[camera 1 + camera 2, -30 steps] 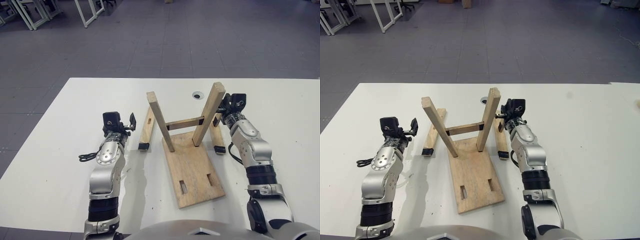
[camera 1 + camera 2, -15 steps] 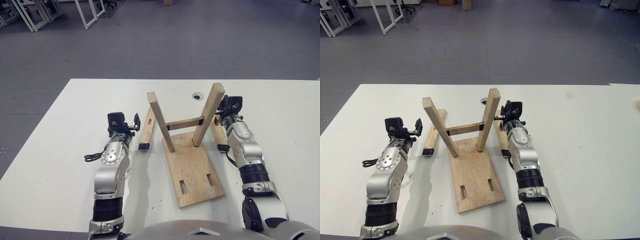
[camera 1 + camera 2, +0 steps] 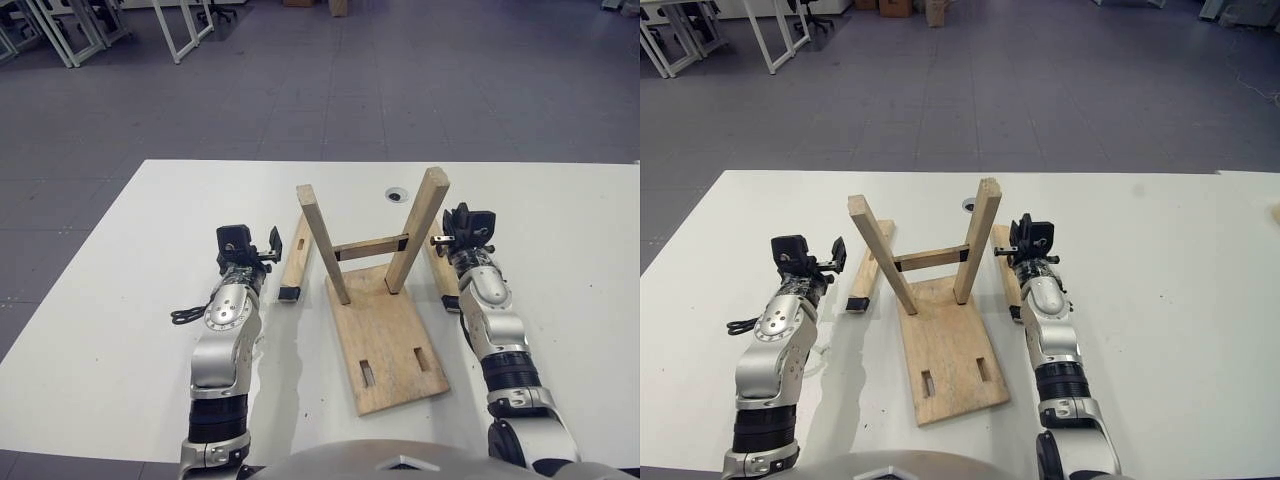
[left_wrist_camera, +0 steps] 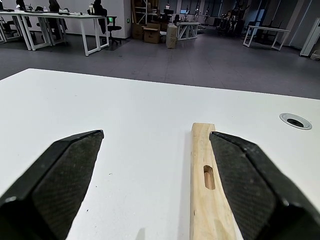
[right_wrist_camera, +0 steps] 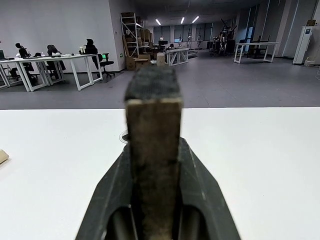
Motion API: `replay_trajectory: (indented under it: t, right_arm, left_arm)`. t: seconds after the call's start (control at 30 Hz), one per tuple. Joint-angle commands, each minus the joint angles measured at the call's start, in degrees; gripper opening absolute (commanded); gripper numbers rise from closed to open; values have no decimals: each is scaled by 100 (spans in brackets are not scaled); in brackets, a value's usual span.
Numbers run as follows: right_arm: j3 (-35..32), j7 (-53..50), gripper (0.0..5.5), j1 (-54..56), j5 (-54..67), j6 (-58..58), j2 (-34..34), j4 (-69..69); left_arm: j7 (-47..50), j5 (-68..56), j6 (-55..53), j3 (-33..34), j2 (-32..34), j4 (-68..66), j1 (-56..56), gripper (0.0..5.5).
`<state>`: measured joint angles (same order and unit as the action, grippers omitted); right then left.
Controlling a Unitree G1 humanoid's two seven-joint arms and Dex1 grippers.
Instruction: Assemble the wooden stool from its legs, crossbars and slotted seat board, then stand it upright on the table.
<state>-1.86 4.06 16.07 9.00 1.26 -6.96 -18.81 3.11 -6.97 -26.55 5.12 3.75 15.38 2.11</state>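
two legs stand slanted in the far end of the seat board [image 3: 385,345]: a left standing leg [image 3: 322,243] and a right standing leg [image 3: 418,230], joined by a crossbar [image 3: 368,248]. the board lies flat on the white table [image 3: 120,300]. left of the board a loose leg [image 3: 294,260] lies flat, just beside one finger of the left gripper [image 4: 156,135], which is spread wide. right of the board the right gripper [image 5: 153,145] is clenched on another crossbar, over a second loose leg [image 5: 153,110].
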Motion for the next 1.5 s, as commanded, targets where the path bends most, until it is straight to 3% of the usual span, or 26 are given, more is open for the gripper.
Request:
replay_trajectory:
  t: [0.03,0.3,0.5,0.53,0.93,1.17,1.27,1.33,1.5]
  right_arm:
    - [-275,-174,40,-646,-74,-641,-168,76]
    - [-420,-217,40,-1141,-187,-1029,-291,1559]
    - [-538,-213,40,-902,-127,-1440,-264,2081]
    - [-538,-201,78,-884,-140,-1460,-265,2129]
    - [-581,-150,254,-759,-212,-2145,-363,2827]
    - [-616,-340,254,-133,-110,-3399,-380,4122]
    - [-725,-426,198,320,-80,-3913,-399,4411]
    - [-778,-509,174,760,-177,-4268,-500,4123]
    - [-848,-426,174,1262,-216,-4886,-706,2957]
  left_arm:
    - [69,67,-28,17,-62,-26,26,393]
    - [16,127,19,19,-80,-69,19,393]
    - [13,172,44,-17,-104,-111,2,393]
    - [11,171,53,-14,-103,-119,-3,393]
    - [67,200,77,-34,-157,-89,-77,393]
    - [88,236,82,-35,-221,-88,-93,393]
    - [118,259,89,-35,-252,-74,-122,393]
    - [143,271,95,-42,-280,-82,-122,393]
    - [130,296,107,-35,-299,-144,-60,393]
